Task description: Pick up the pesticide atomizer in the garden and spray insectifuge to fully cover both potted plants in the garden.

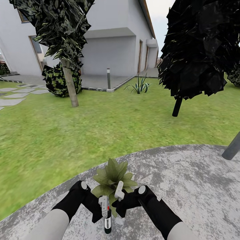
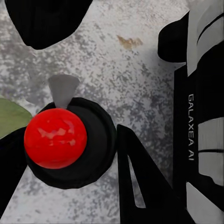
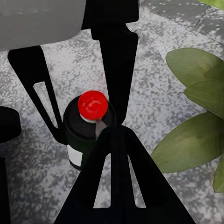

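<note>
Pinching the red-capped dark atomizer (image 1: 107, 222), left fingers (image 1: 104, 202); right fingers' (image 1: 119, 190) state unclear.

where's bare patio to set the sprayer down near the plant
Bare stone patio runs wide on the right, between the potted plant and the grey post. It is crowded where both end effectors, left and right, meet at the pesticide atomizer.
</note>
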Motion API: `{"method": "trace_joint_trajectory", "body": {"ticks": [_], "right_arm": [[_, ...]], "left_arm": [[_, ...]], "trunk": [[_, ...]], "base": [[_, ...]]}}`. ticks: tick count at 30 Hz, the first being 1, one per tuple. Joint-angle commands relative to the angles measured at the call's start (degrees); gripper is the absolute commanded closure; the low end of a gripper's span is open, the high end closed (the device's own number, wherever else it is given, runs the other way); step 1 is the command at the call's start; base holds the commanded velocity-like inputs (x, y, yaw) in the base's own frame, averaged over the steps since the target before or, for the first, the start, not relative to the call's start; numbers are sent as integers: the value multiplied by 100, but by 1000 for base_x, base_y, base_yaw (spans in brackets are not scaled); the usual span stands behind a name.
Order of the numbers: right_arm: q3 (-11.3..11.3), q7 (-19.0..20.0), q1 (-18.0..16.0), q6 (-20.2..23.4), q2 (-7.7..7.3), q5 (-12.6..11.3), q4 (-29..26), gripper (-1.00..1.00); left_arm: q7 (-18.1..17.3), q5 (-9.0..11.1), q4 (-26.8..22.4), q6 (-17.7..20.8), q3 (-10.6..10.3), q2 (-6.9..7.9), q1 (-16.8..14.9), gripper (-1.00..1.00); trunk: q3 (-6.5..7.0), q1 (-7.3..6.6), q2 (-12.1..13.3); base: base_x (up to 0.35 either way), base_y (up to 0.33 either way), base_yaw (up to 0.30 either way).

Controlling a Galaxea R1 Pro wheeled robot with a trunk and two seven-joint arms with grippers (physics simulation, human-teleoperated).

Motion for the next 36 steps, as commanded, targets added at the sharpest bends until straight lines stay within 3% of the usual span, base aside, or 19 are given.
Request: {"method": "trace_joint_trajectory", "body": {"ticks": [1, 13, 28, 31, 36], "right_arm": [[-1, 23, -2, 36, 1, 23, -10, 100], [-1, 17, -2, 38, 3, 23, -12, 100], [-1, 17, -2, 45, 10, 23, -9, 100], [-1, 17, -2, 45, 10, 23, -9, 100], [-1, 17, -2, 45, 3, 26, -4, 100]], "left_arm": [[-61, -2, -8, 4, 2, -2, -2, 100], [-56, 209, -9, -11, 6, -2, -10, 100], [3, 171, -2, -23, -11, 6, -9, 100], [33, 137, 0, -31, -43, 84, 8, 100], [10, -85, -8, -42, -50, 526, 38, 100]], "trunk": [[-5, -1, -2], [-5, -1, -2], [-5, -1, -2], [-5, -1, -2], [-5, -1, -2]], "base": [[0, 0, 0], [0, 0, 0], [0, 0, 0], [0, 0, 0], [0, 0, 0]]}}
